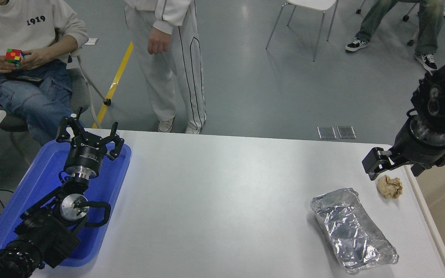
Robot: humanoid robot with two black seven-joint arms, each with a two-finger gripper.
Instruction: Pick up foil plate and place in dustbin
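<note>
One risk we see: right gripper (394, 166), fingers spread and empty, could catch the paper ball (389, 186) instead of the foil plate (353, 229).

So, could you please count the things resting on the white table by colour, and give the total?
Silver: 1, the foil plate
Tan: 1, the crumpled paper ball
Blue: 1, the tray
Total: 3
The beige dustbin stands at the table's right edge and is not counted.
</note>
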